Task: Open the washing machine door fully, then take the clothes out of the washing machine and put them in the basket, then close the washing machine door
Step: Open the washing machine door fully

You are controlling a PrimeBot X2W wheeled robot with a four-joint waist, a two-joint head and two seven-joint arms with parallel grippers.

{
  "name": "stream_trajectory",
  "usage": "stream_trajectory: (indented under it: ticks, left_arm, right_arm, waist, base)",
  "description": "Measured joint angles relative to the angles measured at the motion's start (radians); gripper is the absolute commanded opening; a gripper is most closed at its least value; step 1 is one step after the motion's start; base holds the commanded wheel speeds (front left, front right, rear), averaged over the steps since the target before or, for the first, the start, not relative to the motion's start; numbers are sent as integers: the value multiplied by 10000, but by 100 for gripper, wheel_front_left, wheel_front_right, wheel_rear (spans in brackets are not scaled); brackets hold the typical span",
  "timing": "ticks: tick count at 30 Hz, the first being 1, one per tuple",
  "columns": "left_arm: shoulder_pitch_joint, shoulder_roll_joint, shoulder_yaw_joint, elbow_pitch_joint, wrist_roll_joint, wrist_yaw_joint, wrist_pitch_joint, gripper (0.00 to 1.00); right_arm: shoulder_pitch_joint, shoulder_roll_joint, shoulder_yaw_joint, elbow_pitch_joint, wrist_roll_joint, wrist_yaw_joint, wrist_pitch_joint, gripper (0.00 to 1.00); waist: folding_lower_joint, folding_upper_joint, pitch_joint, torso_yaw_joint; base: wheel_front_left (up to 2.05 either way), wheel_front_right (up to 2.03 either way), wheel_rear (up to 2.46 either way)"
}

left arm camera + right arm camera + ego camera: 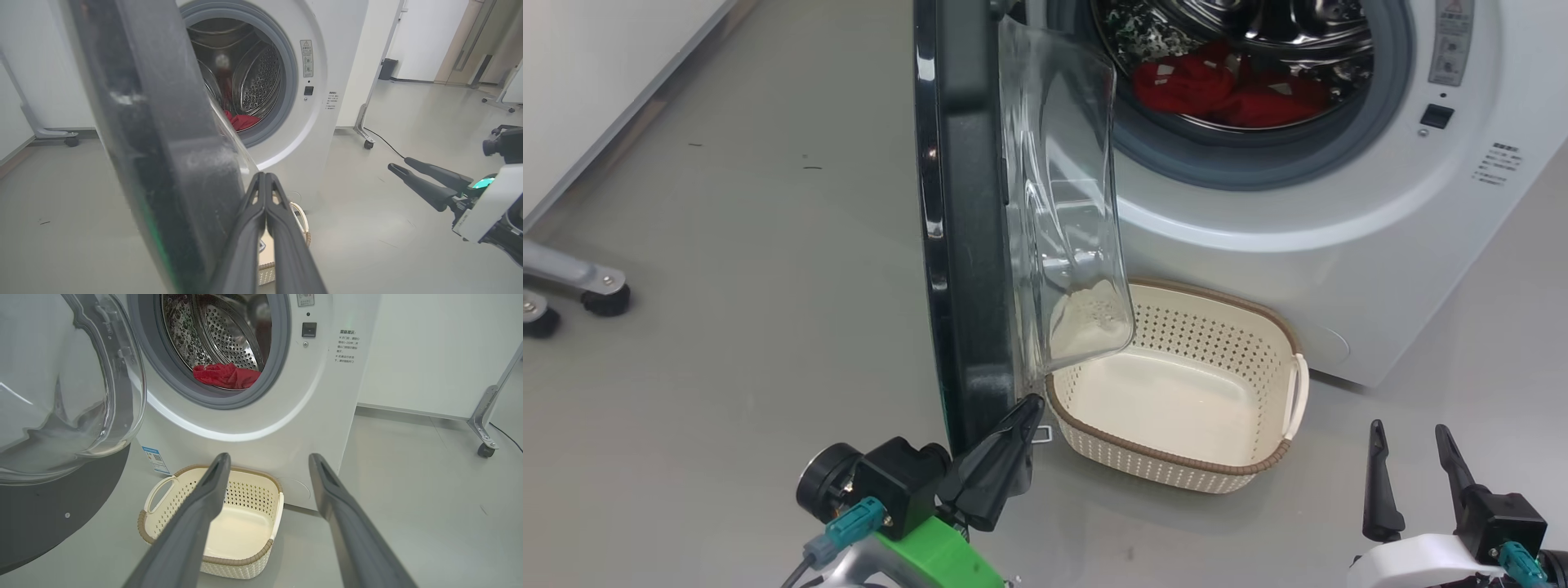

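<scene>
The washing machine door (964,245) stands swung out edge-on toward me, its black rim (163,134) close in the left wrist view and its glass bowl (61,388) bulging toward the white washing machine (1339,229). Red clothes (1225,90) lie in the steel drum, also seen as clothes (226,375) and clothes (241,121). The cream basket (1282,457) sits empty on the floor below the drum opening. My left gripper (1029,408) is shut, its tips against the door's lower inner edge. My right gripper (1409,433) hangs open to the right of the basket (245,559).
Grey floor spreads to the left and right of the machine. A wheeled frame leg (580,286) stands at the far left, another castor leg (484,433) right of the machine beside a white wall.
</scene>
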Motion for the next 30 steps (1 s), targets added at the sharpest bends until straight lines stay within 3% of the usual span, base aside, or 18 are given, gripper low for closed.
stream_trajectory:
  ticks: [7,15,30]
  left_arm:
    - [149,153,316,10,-33,167,-90,0]
    - [336,420,834,88,67,665,-255,0]
    - [563,803,2059,585,240,1028,-616,0]
  right_arm:
    - [0,0,21,31,-69,42,0,100]
    - [-1,4,65,67,-90,61,0,100]
    - [-27,31,242,-2,-240,234,0,100]
  waist:
    - [0,0,-43,395]
    - [0,0,-115,559]
    - [0,0,-256,424]
  base:
    - [0,0,0]
    - [0,0,0]
    - [0,0,0]
